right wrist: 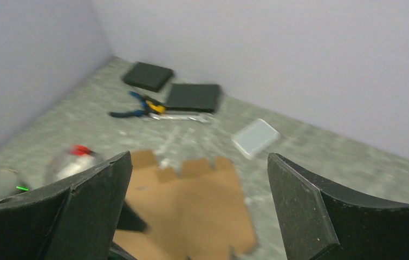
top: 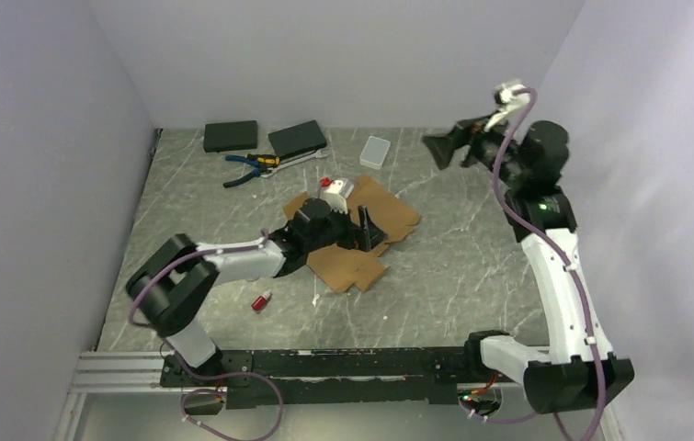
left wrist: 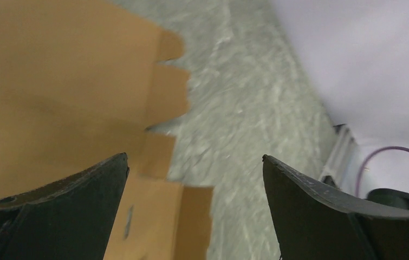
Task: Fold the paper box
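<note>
The paper box point(top: 391, 213) is a flat brown cardboard sheet with flaps and tabs, lying unfolded in the middle of the table. My left gripper point(top: 370, 231) hovers low over its middle, open with nothing between the fingers. In the left wrist view the paper box point(left wrist: 56, 81) fills the left side, with the left gripper point(left wrist: 194, 157) over its tabbed edge. My right gripper point(top: 444, 147) is raised high at the back right, open and empty. In the right wrist view the right gripper point(right wrist: 199, 155) looks down on the paper box point(right wrist: 191, 200) from a distance.
Two flat black boxes point(top: 231, 136) point(top: 297, 138) lie at the back, with blue-handled pliers point(top: 251, 168) in front of them. A translucent white case point(top: 374, 152) is at the back centre. A white object with a red top point(top: 335, 188) above the cardboard is part of the left arm. A small red bottle point(top: 261, 300) lies near the left arm.
</note>
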Controlling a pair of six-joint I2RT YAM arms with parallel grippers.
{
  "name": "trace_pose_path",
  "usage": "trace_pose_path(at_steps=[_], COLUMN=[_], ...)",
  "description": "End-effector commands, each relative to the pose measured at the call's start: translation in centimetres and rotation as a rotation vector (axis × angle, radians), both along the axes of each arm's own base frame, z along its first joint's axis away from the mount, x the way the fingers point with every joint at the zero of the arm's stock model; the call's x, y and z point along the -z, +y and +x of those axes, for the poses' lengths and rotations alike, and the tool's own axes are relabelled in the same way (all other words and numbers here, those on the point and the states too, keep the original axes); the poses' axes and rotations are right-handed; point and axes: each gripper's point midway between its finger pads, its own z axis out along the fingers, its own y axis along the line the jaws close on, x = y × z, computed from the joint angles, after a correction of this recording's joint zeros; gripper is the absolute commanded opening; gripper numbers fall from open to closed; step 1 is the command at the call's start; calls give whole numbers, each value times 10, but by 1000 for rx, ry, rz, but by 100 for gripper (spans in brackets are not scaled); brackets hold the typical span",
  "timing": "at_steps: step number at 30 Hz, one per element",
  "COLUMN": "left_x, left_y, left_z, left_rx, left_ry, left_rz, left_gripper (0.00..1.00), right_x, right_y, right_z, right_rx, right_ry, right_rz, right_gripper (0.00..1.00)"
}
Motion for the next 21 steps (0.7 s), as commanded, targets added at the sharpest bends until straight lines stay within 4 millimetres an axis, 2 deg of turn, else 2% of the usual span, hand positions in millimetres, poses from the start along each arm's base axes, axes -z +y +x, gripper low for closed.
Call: trace_pose_path(at_steps=[1, 5, 7, 9, 12, 17, 20, 21], left_x=[-13, -8, -7, -6, -6, 3, 19, 23], left_y=[63, 120, 145, 166, 183, 192, 203, 205], left_z=[2, -3, -5, -4, -2, -6, -7, -7], left_rx=[-156, -242, -278, -308, -332, -332, -379, -392], left_ry=[-49, 6, 27, 50, 82, 124, 158, 167], left_rz=[269, 475, 539, 557, 486, 386, 423, 428], left_gripper=[100, 100, 99, 100, 100, 100, 100, 100], right_x=[81, 134, 150, 161, 182, 212, 228, 235], right_y=[-29, -4, 11, 16, 16, 9, 7, -3], right_z=[-11, -45, -68, -78, -80, -65, -50, -42], right_rx=[-72, -303, -465, -520, -516, -450, -328, -244], right_ry=[169, 208, 193, 151, 175, 312, 456, 511], right_rz=[-154, -153, -131, -128, -124, -111, 25, 85], right_gripper=[100, 100, 100, 100, 100, 99, 99, 97])
